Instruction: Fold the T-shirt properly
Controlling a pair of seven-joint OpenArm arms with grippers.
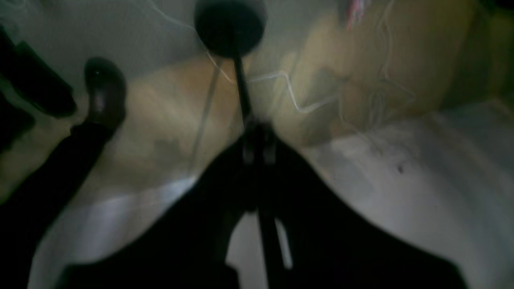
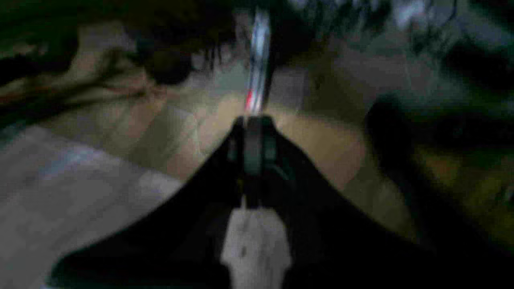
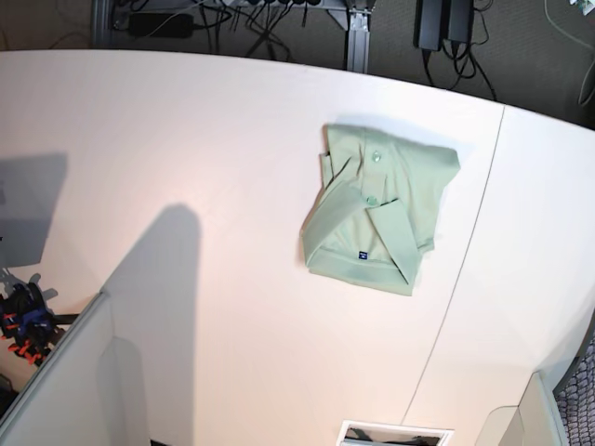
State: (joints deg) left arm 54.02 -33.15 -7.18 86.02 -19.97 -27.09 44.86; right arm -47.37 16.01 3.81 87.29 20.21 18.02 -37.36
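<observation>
The pale mint-green polo shirt (image 3: 379, 206) lies folded into a compact packet on the white table (image 3: 186, 139), right of centre in the base view. Its buttoned placket (image 3: 374, 177) and small blue tag (image 3: 361, 253) face up. Neither gripper shows in the base view. In the left wrist view my left gripper (image 1: 259, 138) has its jaws together and holds nothing; it hangs past the table edge over the floor. In the blurred right wrist view my right gripper (image 2: 255, 132) also looks shut and empty. The shirt is in neither wrist view.
A seam (image 3: 465, 251) runs down the table right of the shirt. Cables and black boxes (image 3: 437, 23) lie behind the far edge. The left wrist view shows a dark shoe (image 1: 105, 90), a black stand base (image 1: 229, 26) and loose white cable (image 1: 297, 100) on the floor.
</observation>
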